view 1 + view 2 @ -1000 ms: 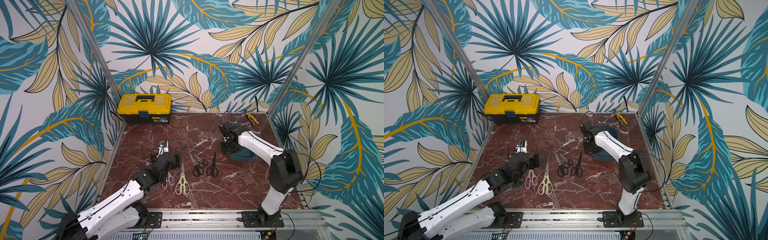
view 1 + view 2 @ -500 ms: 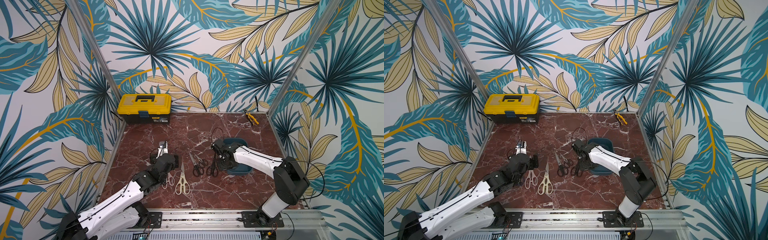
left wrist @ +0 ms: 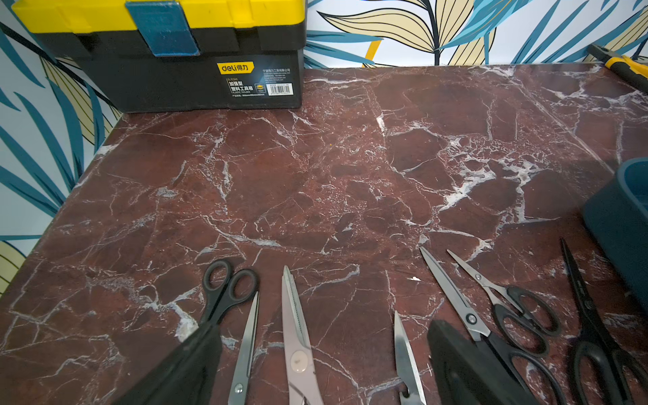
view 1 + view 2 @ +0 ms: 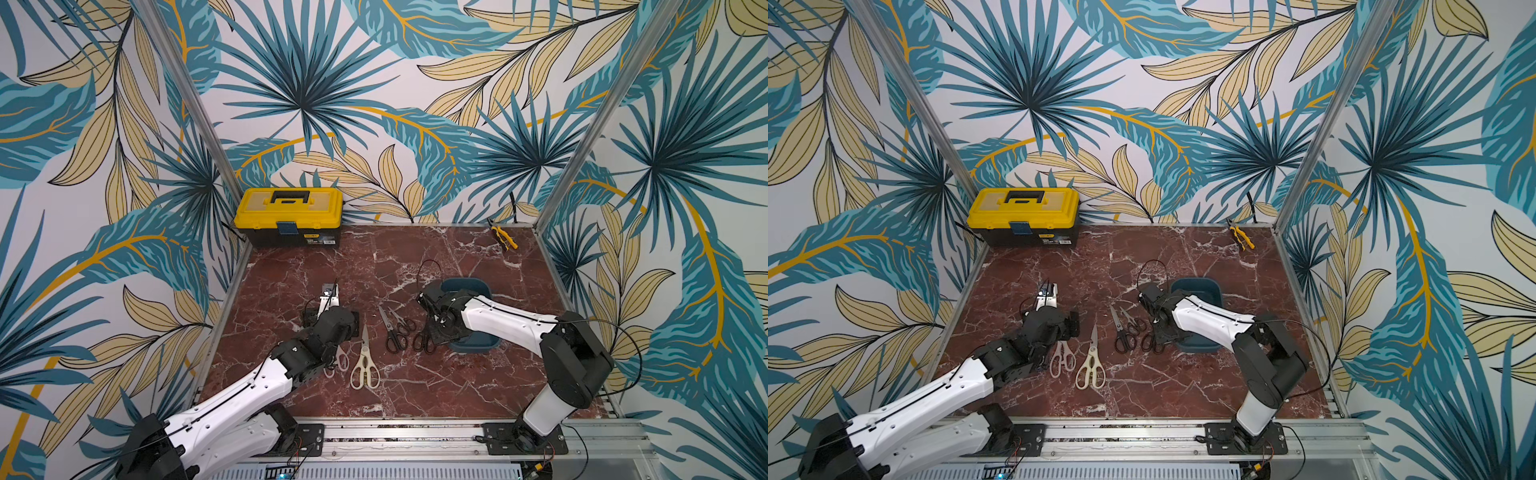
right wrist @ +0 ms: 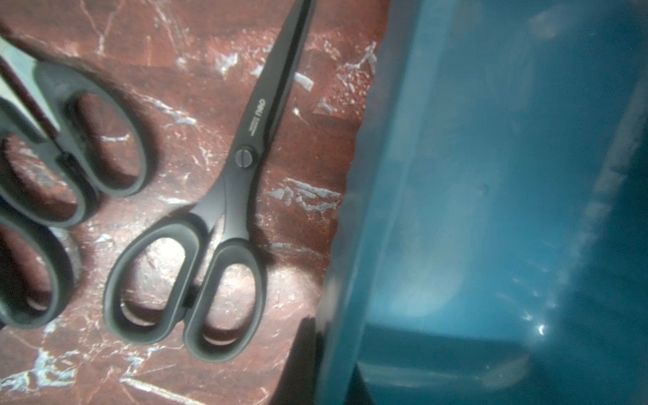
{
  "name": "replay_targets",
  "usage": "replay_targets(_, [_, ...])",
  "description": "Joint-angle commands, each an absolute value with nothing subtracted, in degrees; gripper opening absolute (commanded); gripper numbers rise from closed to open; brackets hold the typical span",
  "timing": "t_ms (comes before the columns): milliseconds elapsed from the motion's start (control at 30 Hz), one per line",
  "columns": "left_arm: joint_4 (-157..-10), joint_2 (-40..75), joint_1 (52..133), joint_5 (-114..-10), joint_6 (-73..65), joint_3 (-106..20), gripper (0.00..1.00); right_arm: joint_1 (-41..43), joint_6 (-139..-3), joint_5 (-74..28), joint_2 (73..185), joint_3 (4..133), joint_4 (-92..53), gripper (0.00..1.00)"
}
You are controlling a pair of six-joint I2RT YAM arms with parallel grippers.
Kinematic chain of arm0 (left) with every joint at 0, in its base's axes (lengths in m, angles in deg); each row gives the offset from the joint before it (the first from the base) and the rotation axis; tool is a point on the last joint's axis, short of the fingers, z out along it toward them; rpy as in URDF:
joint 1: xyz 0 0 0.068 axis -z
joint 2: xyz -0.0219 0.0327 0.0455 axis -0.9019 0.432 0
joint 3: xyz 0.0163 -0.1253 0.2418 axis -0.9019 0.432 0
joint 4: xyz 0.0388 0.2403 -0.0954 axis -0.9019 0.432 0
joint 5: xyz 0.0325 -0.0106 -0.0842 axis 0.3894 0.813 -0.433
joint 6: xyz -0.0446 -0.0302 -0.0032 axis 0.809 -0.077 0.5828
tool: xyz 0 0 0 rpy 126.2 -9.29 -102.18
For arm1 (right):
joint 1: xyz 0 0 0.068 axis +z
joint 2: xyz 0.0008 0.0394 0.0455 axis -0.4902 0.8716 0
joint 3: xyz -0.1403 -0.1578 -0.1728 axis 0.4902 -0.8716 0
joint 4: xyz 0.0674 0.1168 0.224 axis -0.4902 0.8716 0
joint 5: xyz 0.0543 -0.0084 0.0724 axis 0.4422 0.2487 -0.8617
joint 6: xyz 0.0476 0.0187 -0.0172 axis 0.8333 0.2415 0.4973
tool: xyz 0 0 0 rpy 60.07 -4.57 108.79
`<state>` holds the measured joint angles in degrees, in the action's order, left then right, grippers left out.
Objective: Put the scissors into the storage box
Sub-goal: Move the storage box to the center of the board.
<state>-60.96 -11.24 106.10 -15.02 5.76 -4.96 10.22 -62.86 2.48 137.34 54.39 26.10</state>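
Observation:
The dark teal storage box stands right of centre, and my right gripper is shut on its left wall, one finger outside and one inside. A black pair of scissors lies right beside that wall. Two more black pairs lie left of it, then cream kitchen shears and pale pink-handled scissors. My left gripper hovers open over the blades of those last two. Another black pair pokes out from under one of its fingers.
A yellow-and-black toolbox sits in the back left corner. Small yellow-handled pliers lie at the back right. Patterned walls with metal posts close in the marble table on three sides.
My right gripper has slid the storage box forward and left until it stands beside the black scissors. The left arm has stayed where it was.

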Motion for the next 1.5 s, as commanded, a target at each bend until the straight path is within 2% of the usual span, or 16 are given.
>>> replay_targets(0, [-61.2, -11.2, 106.1, -15.0, 6.1, -5.5, 0.97, 10.8, -62.2, 3.4, 138.0, 52.7, 25.8, 0.00])
replay_targets(133, [-61.1, -11.1, 106.1, -14.9, 6.3, -5.3, 0.97, 10.9, -62.1, 4.5, 137.9, 52.4, 25.7, 0.09])
replay_targets(200, [-61.1, -11.0, 106.1, -14.8, 6.5, -5.2, 0.97, 10.9, -62.2, 4.8, 138.3, 52.5, 25.7, 0.19])
replay_targets(333, [-60.9, -10.9, 106.1, -15.0, 6.6, -5.5, 0.97, 10.9, -62.3, 5.0, 138.5, 52.8, 25.7, 0.23])
replay_targets(400, [-60.6, -11.0, 106.1, -15.0, 6.7, -5.7, 0.97, 11.0, -62.1, 5.0, 138.0, 52.7, 25.7, 0.32])
replay_targets(433, [-60.5, -11.0, 106.0, -15.0, 6.7, -5.7, 0.97, 11.0, -62.2, 4.9, 137.8, 52.7, 25.8, 0.33])
replay_targets(667, [-60.6, -11.7, 106.1, -15.3, 6.1, -6.0, 0.97, 11.0, -62.9, 6.5, 134.6, 55.3, 29.9, 0.55])
replay_targets(833, [-62.4, -13.5, 106.2, -17.7, 1.7, -6.1, 0.98, 11.0, -63.0, 8.7, 131.8, 60.3, 35.9, 0.60])
replay_targets(967, [-66.8, -16.7, 106.2, -24.1, -8.6, -6.1, 1.00, 11.1, -61.9, 10.4, 128.3, 62.8, 38.3, 0.66])
replay_targets(1167, [-71.5, -24.5, 106.2, -32.2, -19.2, -1.7, 1.00, 13.9, -60.1, 6.3, 126.2, 65.0, 38.5, 0.67])
replay_targets(1467, [-83.3, -32.8, 106.2, -39.2, -23.1, 11.9, 1.00, 21.9, -57.6, 2.1, 133.0, 66.5, 38.4, 0.66])
